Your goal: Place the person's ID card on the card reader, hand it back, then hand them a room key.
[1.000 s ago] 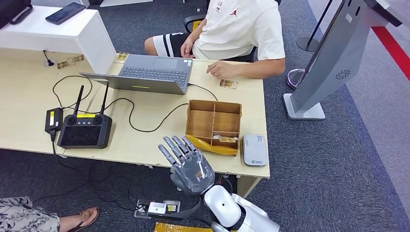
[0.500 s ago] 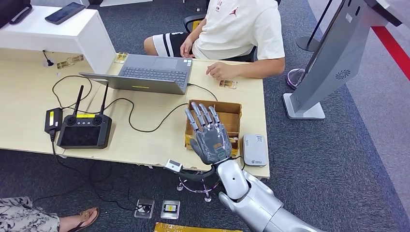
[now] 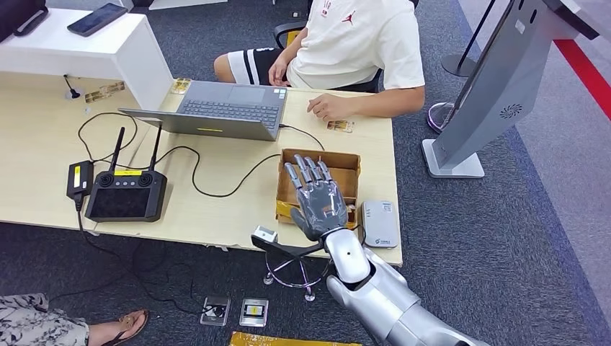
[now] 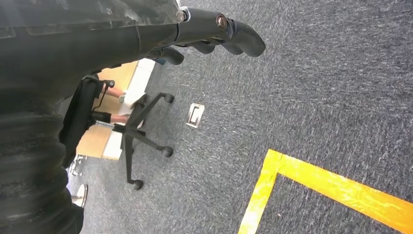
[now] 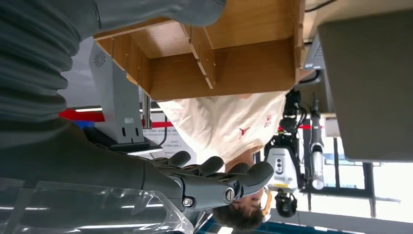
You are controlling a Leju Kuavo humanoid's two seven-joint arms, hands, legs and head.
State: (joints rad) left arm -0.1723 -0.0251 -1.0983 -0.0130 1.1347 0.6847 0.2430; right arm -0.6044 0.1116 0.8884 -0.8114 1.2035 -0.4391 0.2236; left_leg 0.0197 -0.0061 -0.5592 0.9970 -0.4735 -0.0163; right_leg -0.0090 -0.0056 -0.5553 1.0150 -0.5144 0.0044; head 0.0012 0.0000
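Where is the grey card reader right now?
Head view: the flat grey card reader lies at the desk's near right corner, beside the wooden compartment box.

The counter (image 3: pixel 43 166) carries one open laptop (image 3: pixel 223 108), one black controller (image 3: pixel 126 196) with two upright antennas (image 3: pixel 135 150), one small black power brick (image 3: pixel 79 179), one wooden divided box (image 3: pixel 344 167) and one grey card reader (image 3: pixel 379 223). Gold cards on the counter come to about four: one by the person's hand (image 3: pixel 340 125), one at the laptop's far corner (image 3: pixel 181 85) and what looks like two side by side near the white riser (image 3: pixel 104 92); one more lies in the box (image 3: pixel 349 208). One phone (image 3: pixel 97 19) lies on the riser, one person (image 3: pixel 353 50) sits at the far side, one sandalled foot (image 3: pixel 119 326) shows on the carpet, and two small plates (image 3: pixel 216 310) lie on the floor.
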